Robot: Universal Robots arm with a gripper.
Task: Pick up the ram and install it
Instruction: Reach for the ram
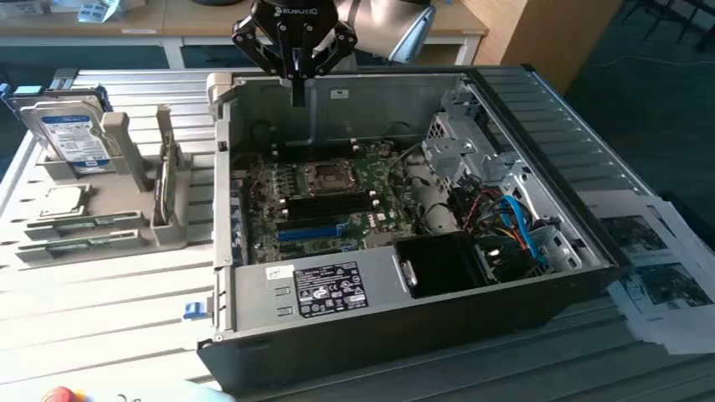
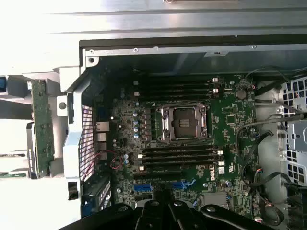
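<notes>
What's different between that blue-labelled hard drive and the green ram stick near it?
The hard drive is a broad silver box with a blue label; the ram stick is a thin green strip. The hard drive stands upright in the grey rack; the ram stick sits low. Both sit outside the computer case.

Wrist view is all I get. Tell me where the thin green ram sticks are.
Observer: Two thin green ram sticks stand on edge in the grey plastic holder, on the exterior view's left of the open grey computer case.
Operator: Report what the claw carries.
Observer: Nothing. The black claw is shut and empty, over the case's far edge.
Operator: Name what else sits in that holder.
Observer: A silver-and-blue labelled hard drive stands upright at the holder's far end.
</notes>
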